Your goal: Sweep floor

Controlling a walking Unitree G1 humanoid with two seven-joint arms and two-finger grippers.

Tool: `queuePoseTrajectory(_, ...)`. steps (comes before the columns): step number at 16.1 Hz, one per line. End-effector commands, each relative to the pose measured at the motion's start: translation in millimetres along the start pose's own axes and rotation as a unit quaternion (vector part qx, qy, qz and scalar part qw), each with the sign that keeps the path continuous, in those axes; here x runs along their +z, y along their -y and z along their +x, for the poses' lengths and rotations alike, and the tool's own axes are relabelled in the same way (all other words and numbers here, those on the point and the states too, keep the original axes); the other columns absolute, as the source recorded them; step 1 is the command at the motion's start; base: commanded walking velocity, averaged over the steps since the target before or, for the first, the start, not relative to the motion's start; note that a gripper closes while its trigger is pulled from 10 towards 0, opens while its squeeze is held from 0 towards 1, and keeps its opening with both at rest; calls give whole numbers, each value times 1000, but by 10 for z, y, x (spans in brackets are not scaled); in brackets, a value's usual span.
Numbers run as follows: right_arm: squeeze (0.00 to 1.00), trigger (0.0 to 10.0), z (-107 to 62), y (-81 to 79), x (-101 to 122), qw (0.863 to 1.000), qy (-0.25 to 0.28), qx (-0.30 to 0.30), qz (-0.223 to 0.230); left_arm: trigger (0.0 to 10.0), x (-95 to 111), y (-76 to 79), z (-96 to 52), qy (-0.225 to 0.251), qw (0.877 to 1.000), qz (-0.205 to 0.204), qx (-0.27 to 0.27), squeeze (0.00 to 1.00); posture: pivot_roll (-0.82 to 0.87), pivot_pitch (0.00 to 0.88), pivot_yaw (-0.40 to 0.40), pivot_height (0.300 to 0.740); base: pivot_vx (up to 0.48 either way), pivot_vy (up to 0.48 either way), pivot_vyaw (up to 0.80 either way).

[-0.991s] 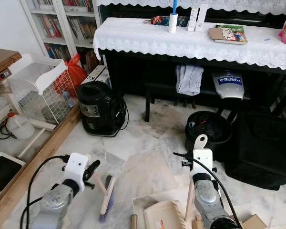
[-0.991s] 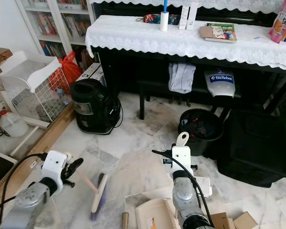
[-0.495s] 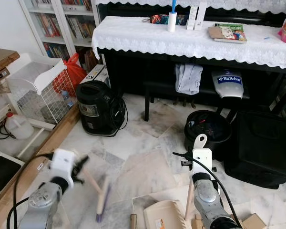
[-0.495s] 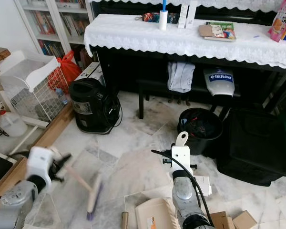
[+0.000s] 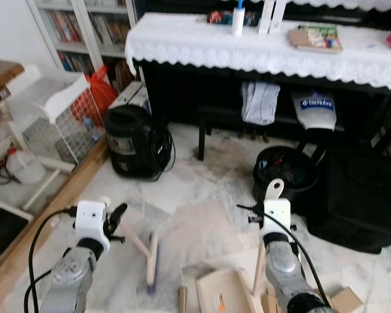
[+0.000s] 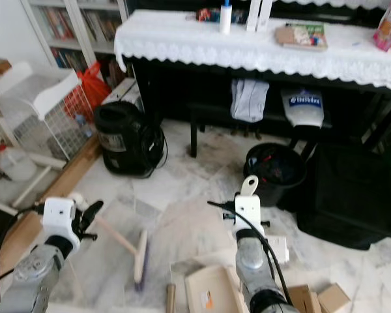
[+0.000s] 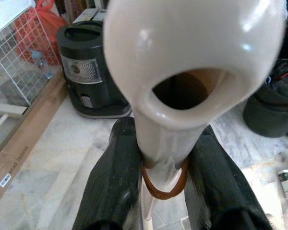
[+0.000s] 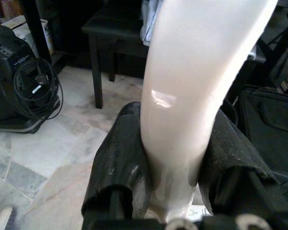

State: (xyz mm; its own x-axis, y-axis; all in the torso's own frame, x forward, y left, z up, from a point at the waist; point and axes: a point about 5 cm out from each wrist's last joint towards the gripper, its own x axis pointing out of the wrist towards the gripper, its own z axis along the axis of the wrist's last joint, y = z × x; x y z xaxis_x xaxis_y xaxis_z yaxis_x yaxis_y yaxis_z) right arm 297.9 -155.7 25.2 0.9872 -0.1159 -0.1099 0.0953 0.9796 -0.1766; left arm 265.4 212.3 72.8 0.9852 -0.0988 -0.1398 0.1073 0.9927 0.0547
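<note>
My left gripper (image 5: 115,220) is shut on the cream handle (image 7: 192,72) of a small broom; its black fingers (image 7: 113,182) clamp the handle just below its hanging hole. The broom head (image 5: 152,261) rests on the marble floor to the right of that gripper, its handle slanting back to the fingers. My right gripper (image 8: 175,182) is shut on the upright cream handle (image 5: 274,189) of a beige dustpan (image 5: 225,293), which lies on the floor between my arms. A brown stick end (image 5: 182,298) lies beside the dustpan.
A black appliance (image 5: 133,147) with a coiled cable stands at the left. A black bin (image 5: 287,176) and a black bag (image 5: 362,202) sit under the cloth-covered piano (image 5: 247,49). A white wire cage (image 5: 52,117) and a wooden plank (image 5: 45,228) line the left side. Cardboard (image 5: 342,300) lies at the right.
My left gripper swung out to the left with the broom and came back right; the broom head now lies slightly further right. The right arm moved a little. The camera shifted a little.
</note>
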Motion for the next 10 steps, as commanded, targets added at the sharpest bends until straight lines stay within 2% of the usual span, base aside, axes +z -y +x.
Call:
queuePoseTrajectory(1,0,10000,-28,2,-48,1000,-9,1,-4,10000,-21,-31,-20,2,1000,0,7,0,165,52,24,740,-266,0,0)
queuePoseTrajectory(4,0,10000,-26,-5,-42,1000,-8,2,-3,10000,-16,-25,-17,5,1000,0,9,0,165,49,21,740,-280,0,0)
queuePoseTrajectory(10,0,10000,-21,12,-38,1000,-6,0,-4,10000,2,-26,8,14,1000,5,20,0,162,47,19,740,0,0,0)
